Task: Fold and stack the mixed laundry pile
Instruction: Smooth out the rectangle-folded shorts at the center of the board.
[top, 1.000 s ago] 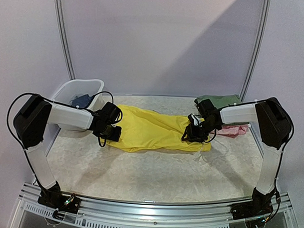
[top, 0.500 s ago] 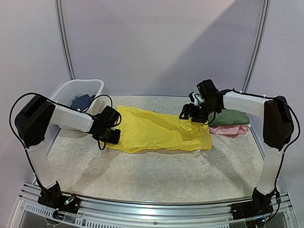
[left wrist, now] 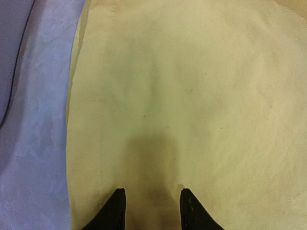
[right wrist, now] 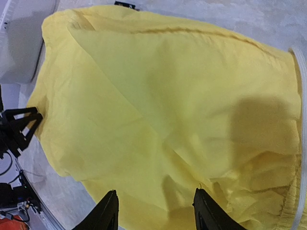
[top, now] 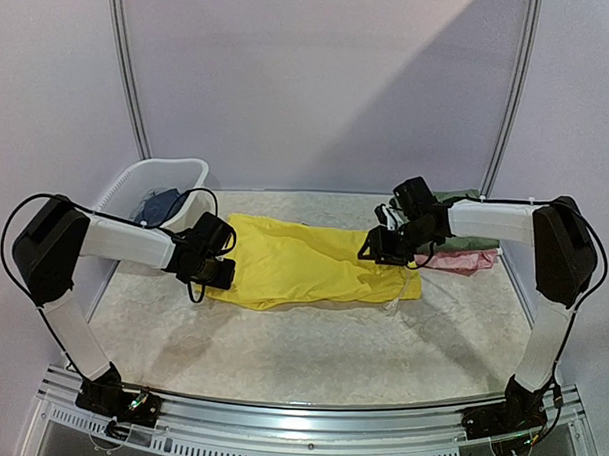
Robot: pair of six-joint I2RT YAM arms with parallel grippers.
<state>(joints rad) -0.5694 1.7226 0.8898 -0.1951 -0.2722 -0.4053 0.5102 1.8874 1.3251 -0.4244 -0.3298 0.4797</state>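
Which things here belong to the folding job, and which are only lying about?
Belonging to the job: yellow shorts, green garment, pink garment, dark blue garment.
Only lying about: white basket, which holds the blue garment.

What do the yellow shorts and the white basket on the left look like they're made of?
The yellow shorts look like thin, matte woven cloth, perhaps cotton or a light synthetic: they lie limp with soft creases and a gathered waistband. The white basket looks like rigid, smooth moulded plastic: its thin walls hold their shape.
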